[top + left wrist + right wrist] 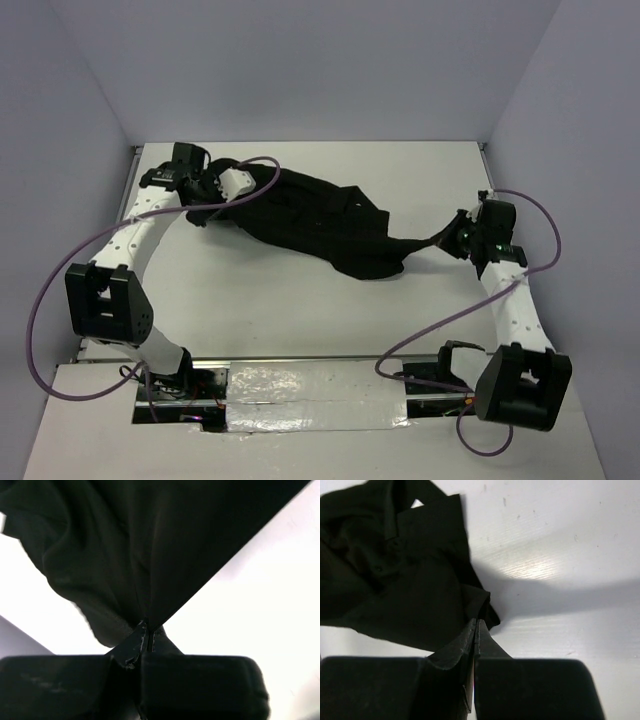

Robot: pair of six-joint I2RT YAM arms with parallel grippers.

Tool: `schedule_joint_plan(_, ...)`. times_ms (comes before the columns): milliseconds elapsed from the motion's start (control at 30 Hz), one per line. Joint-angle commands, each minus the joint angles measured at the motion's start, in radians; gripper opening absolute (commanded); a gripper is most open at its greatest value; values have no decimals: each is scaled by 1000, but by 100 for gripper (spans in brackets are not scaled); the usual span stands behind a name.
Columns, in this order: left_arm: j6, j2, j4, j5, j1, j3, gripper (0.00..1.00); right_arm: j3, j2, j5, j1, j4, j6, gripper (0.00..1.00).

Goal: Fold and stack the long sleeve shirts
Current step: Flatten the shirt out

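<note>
One black long sleeve shirt (pixel 320 225) lies crumpled and stretched across the middle of the white table. My left gripper (pixel 207 197) is at its far-left end, shut on a pinch of the fabric (pixel 150 580), which fans up from the fingertips. My right gripper (pixel 458 236) is at its right end, shut on a stretched-out tip of the cloth (pixel 482 607). The right wrist view shows the collar and button placket (pixel 390 545). No neck label shows.
The white table (pixel 300 300) has walls on the left, back and right. The arms' bases and a foil-covered strip (pixel 310 395) sit at the near edge. A purple cable (pixel 60 290) loops from each arm.
</note>
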State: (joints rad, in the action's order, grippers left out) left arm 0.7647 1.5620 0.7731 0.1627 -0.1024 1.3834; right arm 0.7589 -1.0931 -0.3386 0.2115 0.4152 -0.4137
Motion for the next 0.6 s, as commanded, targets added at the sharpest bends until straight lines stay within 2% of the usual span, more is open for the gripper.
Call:
schedule_joint_plan(0, 28, -42, 170, 34, 3, 66, 0, 40, 114, -22, -4, 40, 21, 0)
schedule_joint_plan(133, 42, -51, 256, 54, 1, 65, 0, 59, 162, -59, -21, 100, 20, 0)
schedule_joint_plan(200, 47, -66, 274, 44, 3, 8, 1, -2, 220, -66, -50, 122, -14, 0)
schedule_joint_plan(267, 164, -103, 334, 54, -2, -106, 6, -59, 289, -30, -145, 152, -60, 0)
schedule_joint_plan(333, 267, -147, 408, 9, -25, -206, 18, -145, 320, 42, -245, 195, -157, 0)
schedule_joint_plan(367, 295, -157, 434, -62, -46, -298, 23, -195, 337, 64, -338, 244, -222, 7)
schedule_joint_plan(400, 297, -163, 443, -99, -55, -337, 34, -217, 340, 82, -377, 269, -252, 24)
schedule_joint_plan(433, 295, -168, 448, -136, -63, -375, 40, -233, 341, 96, -403, 287, -270, 46)
schedule_joint_plan(500, 268, -172, 436, -202, -71, -437, 48, -236, 360, 173, -419, 359, -293, 66)
schedule_joint_plan(533, 263, -178, 427, -204, -71, -440, 50, -219, 378, 221, -419, 376, -293, 70)
schedule_joint_plan(567, 257, -183, 423, -197, -71, -423, 52, -166, 418, 316, -419, 388, -293, 94)
